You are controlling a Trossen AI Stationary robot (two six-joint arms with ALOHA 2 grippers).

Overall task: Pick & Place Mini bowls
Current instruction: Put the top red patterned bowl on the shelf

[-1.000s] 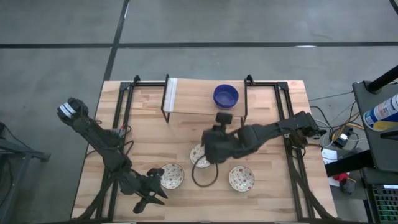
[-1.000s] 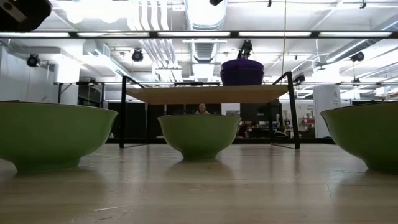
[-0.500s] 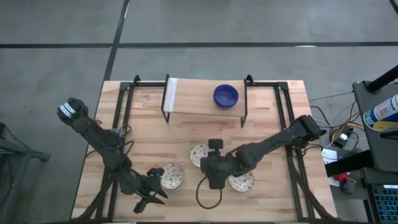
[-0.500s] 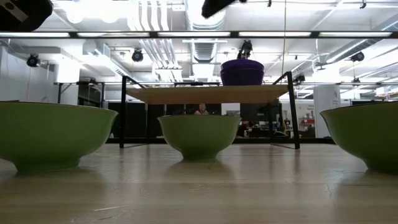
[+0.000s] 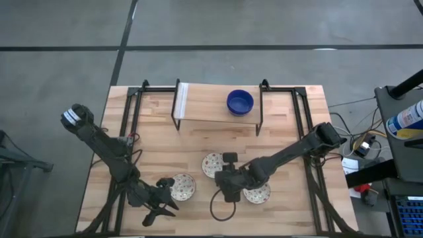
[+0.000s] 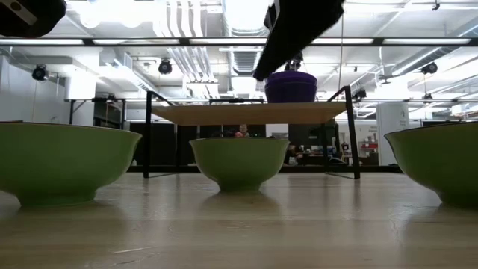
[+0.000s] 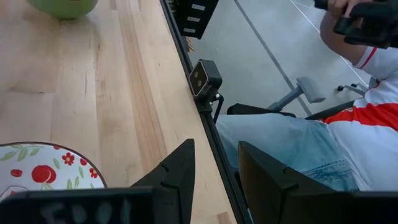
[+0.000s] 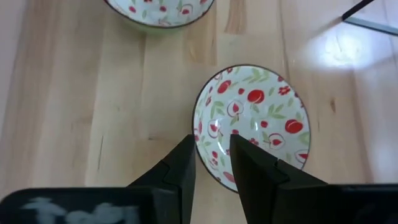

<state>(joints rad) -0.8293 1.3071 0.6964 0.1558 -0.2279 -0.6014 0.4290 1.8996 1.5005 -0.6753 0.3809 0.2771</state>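
Three cream mini bowls with a red-and-green pattern inside stand on the table: one at the near left (image 5: 182, 187), one in the middle (image 5: 211, 163), one at the near right (image 5: 258, 193). From the low view their outsides are green (image 6: 239, 161). Blue mini bowls (image 5: 240, 102) stand nested on a raised wooden shelf (image 5: 211, 111). My right gripper (image 5: 229, 192) is open and points down above the middle bowl's rim (image 8: 200, 134), one fingertip (image 8: 185, 149) on each side of it, low above the table (image 6: 263, 69). My left gripper (image 5: 157, 213) is open and empty by the near left bowl (image 7: 37, 174).
The black-legged shelf (image 6: 250, 112) spans the table's far middle. Black rails (image 5: 132, 132) run along both sides. A small camera (image 7: 204, 78) sits at the near edge, with a seated person (image 7: 348, 137) just beyond it. A black cable loop (image 5: 221, 208) lies near my right gripper.
My right gripper has gone from over the middle bowl toward the table's near edge and down, ending over the middle bowl's rim. The middle bowl, partly covered a second ago, is still partly covered. The bowls have stayed in place.
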